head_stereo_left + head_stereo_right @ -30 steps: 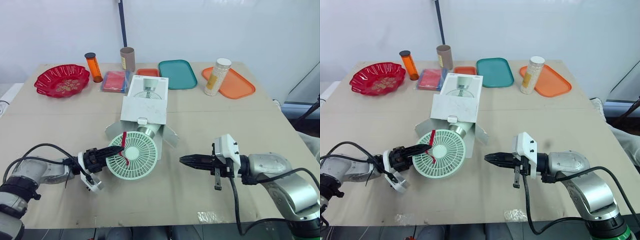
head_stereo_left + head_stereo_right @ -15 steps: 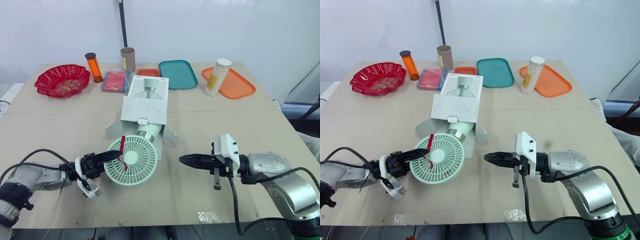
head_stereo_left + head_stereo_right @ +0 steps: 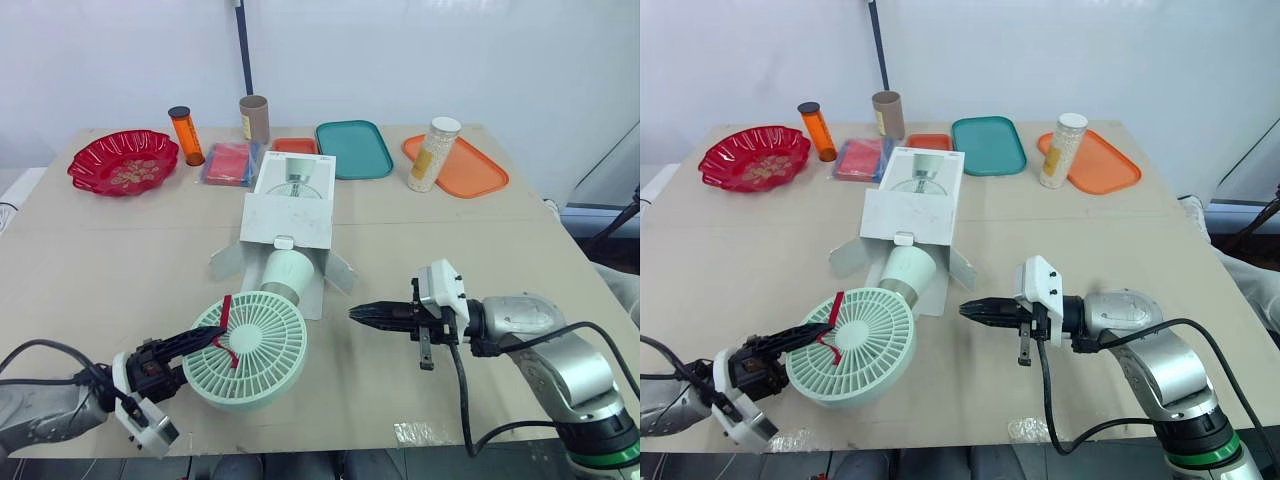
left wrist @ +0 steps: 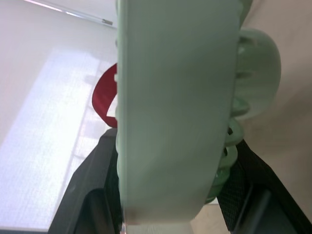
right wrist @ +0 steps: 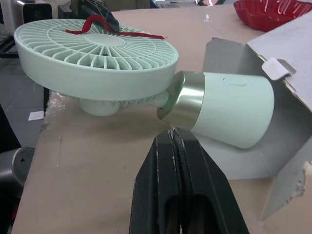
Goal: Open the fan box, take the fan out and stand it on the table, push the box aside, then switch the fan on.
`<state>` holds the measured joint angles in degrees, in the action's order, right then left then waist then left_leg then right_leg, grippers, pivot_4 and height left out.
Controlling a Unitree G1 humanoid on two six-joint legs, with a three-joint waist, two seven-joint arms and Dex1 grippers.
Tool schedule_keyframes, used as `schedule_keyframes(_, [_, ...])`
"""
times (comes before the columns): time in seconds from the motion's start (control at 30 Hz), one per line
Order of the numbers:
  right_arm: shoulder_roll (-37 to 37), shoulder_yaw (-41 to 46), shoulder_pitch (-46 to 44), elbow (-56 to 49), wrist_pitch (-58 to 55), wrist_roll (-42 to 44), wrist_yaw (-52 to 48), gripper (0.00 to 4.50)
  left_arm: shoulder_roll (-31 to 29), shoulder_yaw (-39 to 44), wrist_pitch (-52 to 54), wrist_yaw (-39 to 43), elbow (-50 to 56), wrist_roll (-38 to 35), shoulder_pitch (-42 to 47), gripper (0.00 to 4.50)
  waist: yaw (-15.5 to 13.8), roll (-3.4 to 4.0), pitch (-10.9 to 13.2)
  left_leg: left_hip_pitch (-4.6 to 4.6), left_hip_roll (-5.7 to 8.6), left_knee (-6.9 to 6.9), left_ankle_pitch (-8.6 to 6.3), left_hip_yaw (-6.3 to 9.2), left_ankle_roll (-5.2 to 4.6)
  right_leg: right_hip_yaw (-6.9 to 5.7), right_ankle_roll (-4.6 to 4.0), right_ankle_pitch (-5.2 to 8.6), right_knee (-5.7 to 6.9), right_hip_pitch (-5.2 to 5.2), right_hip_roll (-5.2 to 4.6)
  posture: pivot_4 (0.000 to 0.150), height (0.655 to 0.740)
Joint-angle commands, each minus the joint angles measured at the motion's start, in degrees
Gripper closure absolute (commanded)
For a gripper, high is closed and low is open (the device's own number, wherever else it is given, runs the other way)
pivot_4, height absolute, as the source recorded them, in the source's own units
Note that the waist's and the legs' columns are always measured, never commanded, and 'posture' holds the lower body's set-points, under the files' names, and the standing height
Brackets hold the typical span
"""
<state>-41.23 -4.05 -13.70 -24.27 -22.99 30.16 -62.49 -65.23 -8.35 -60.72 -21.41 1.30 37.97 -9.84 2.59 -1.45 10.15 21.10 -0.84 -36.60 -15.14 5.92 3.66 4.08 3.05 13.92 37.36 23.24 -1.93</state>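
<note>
1. My left claw [image 3: 212, 336] is clenched on the rim of the fan [image 3: 255, 350], at the near left of the table [image 3: 520, 250].
2. The fan lies face up, its base at the open near end of the box [image 3: 290, 205].
3. My right claw [image 3: 360, 313] is pinched together, empty, just right of the fan.
4. The box lid bears a fan picture; its lettering is too small to read.

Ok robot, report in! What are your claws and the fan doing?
Left claw shut on fan rim. Right claw shut, empty, near fan base. Fan lying down, base at box mouth.
</note>
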Motion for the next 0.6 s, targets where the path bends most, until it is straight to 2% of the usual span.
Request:
schedule_keyframes(0.03, [0.67, -0.34, -2.17, 0.37, 1.05, 0.88, -1.59, 4.5, 0.58, 7.44, 3.26, 5.7, 7.98, -7.62, -6.51, 2.45, 0.02, 0.0, 0.0, 0.0, 0.0, 0.0, 0.0, -0.01, 0.0, 0.01, 0.0, 0.0, 0.0, 0.0, 0.0, 0.15, 0.74])
schedule_keyframes(0.27, [1.98, -2.05, -4.62, 2.8, 1.75, 0.21, -3.49, 4.5, 5.68, 15.63, 5.66, 14.61, 14.53, -11.51, -12.38, 2.45, 0.02, 0.0, 0.0, 0.0, 0.0, -0.01, 0.0, -0.01, 0.0, 0.0, -0.01, -0.01, -0.02, -0.01, 0.01, 0.15, 0.74])
schedule_keyframes(0.6, [2.33, -2.29, -5.87, 3.64, 1.82, 0.23, -4.42, 4.5, 11.93, 19.3, 4.94, 23.23, 15.86, -14.04, -12.08, 2.45, 0.01, 0.01, 0.0, 0.0, -0.01, -0.01, -0.01, -0.01, -0.01, 0.0, -0.02, -0.01, -0.03, -0.01, 0.02, 0.15, 0.74])
